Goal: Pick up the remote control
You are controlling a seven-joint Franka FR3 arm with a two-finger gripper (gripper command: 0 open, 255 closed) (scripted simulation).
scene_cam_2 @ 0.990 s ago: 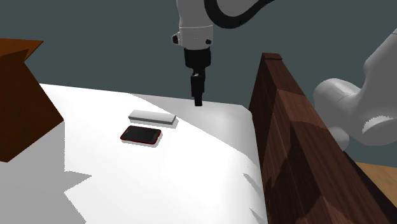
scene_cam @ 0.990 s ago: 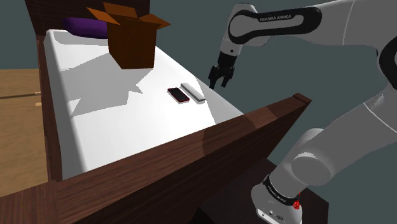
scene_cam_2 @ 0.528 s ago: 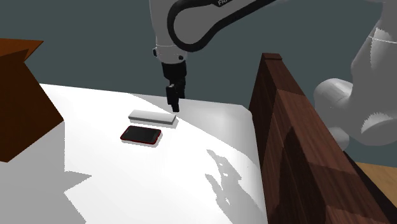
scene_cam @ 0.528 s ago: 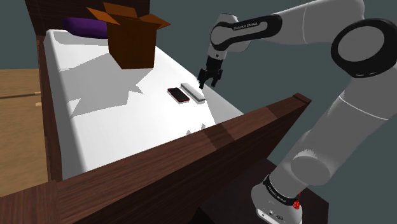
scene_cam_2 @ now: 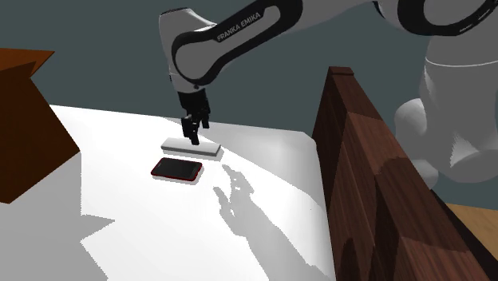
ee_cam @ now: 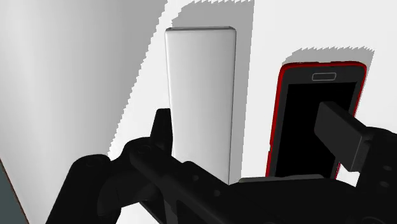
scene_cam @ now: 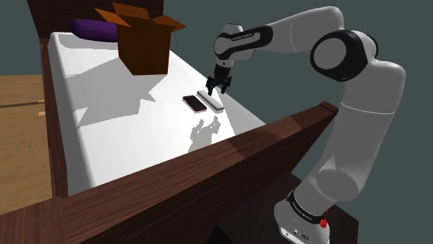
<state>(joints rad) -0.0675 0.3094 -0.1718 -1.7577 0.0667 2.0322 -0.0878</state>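
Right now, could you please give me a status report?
Gripper open, over remote. It lies flat on bed, not held. Phone close beside, possibly in the way.

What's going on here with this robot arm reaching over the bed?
A white Franka arm is going for the remote control, a plain pale slab lying on the white bed beside a red-edged phone. Its black gripper hangs low over the remote with the fingers open, one by the remote's outer edge and the other over the phone. Nothing is gripped yet. A brown cardboard box and a purple pillow sit further up the bed.
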